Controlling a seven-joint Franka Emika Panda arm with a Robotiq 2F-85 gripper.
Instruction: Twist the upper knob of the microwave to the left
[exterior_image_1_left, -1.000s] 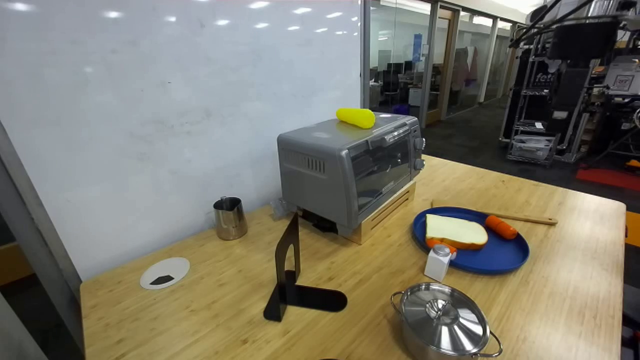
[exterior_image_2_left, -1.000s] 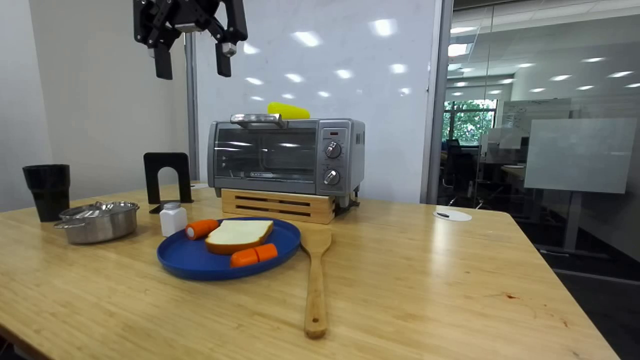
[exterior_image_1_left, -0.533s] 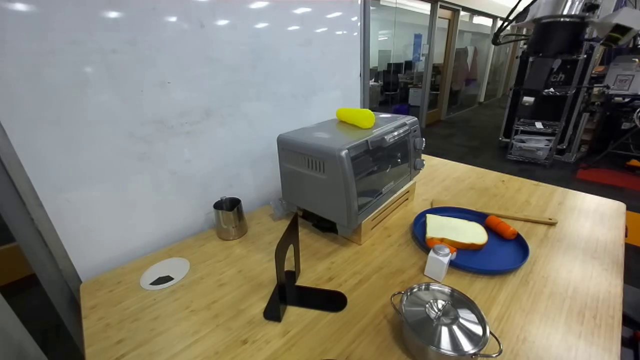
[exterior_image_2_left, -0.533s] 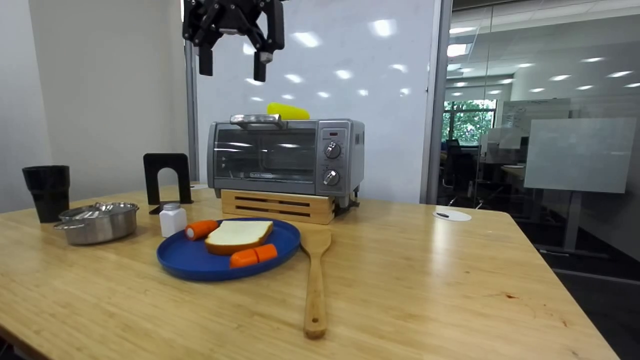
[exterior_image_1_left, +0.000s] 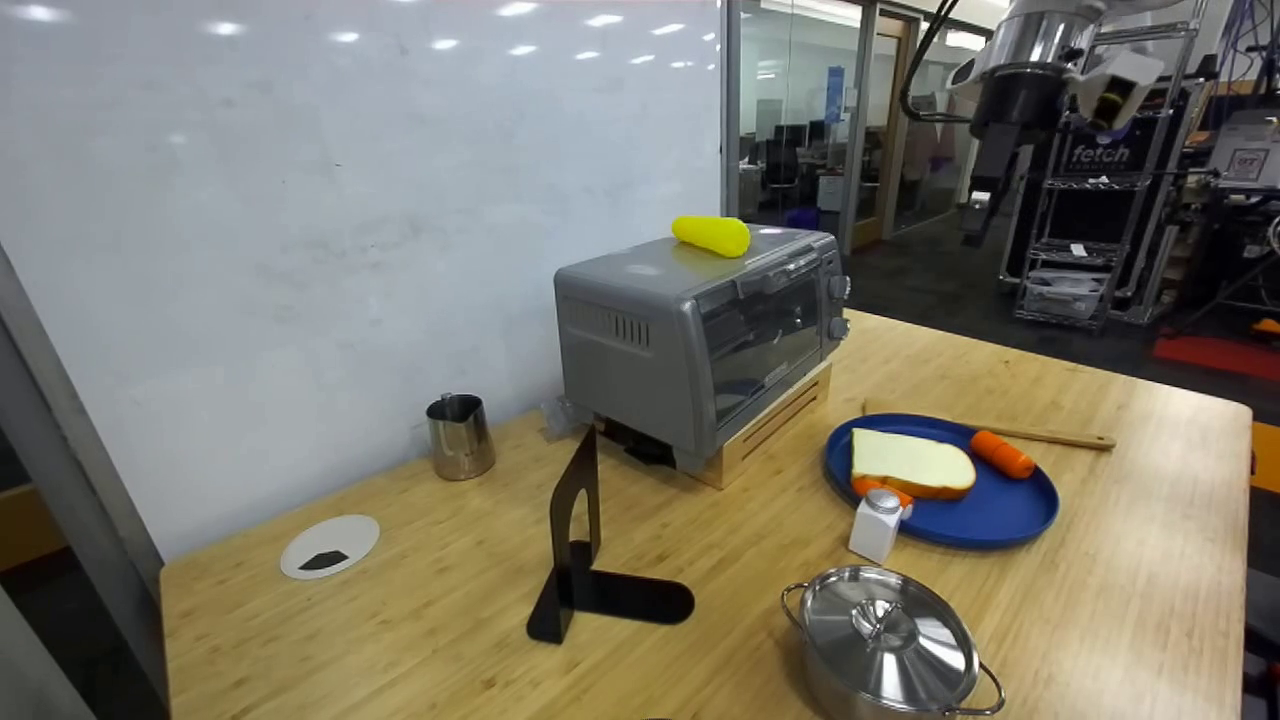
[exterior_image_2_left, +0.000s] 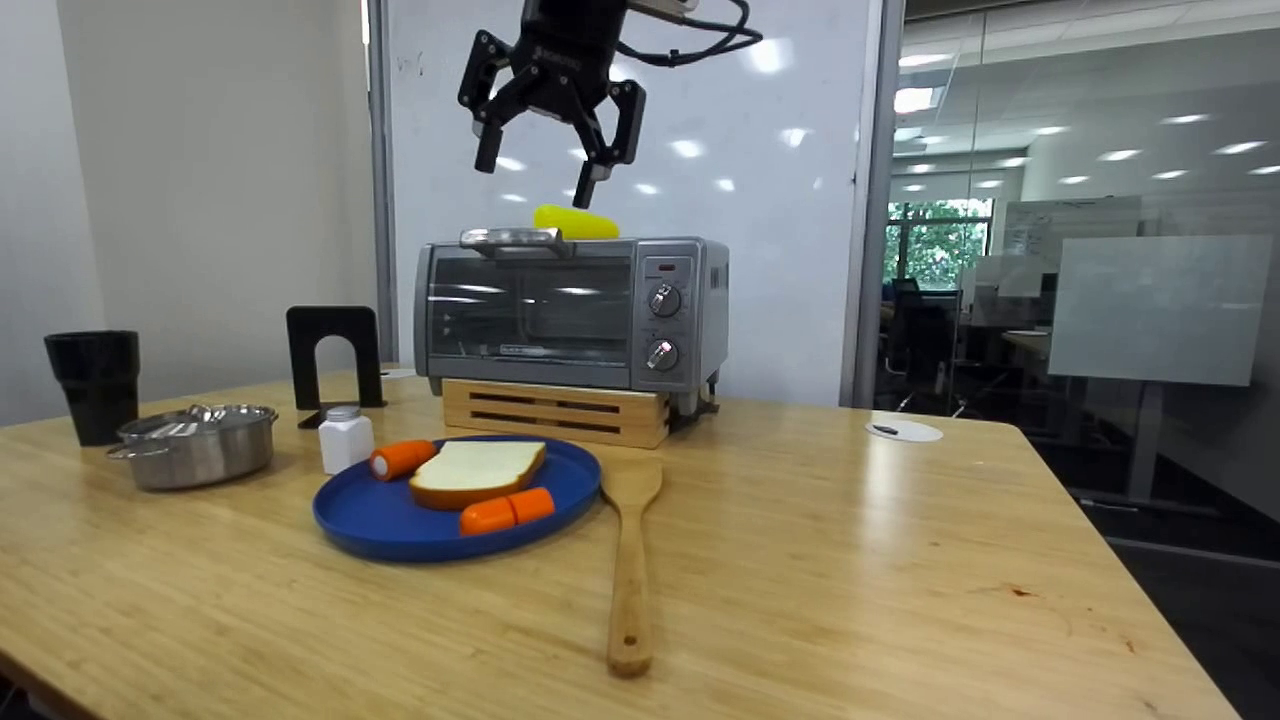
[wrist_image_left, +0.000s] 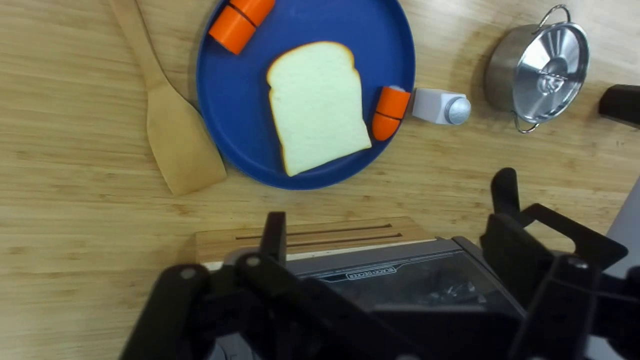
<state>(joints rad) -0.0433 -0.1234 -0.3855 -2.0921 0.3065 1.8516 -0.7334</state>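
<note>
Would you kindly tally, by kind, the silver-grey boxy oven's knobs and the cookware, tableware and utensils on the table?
Knobs: 2 (round silver upper knob, silver lower knob)
Vessels: 3 (lidded steel pot, steel pitcher, tapered black cup)
Round blue plate: 1
Boxy white shaker: 1
Flat wooden spatula: 1
Total: 8

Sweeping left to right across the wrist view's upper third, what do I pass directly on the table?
Wooden spatula, blue plate, white shaker, lidded steel pot, black cup, cut off by the right edge.

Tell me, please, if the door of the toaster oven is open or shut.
Shut: in both exterior views the toaster oven door stands upright, not folded down, beside the upper knob.
</note>
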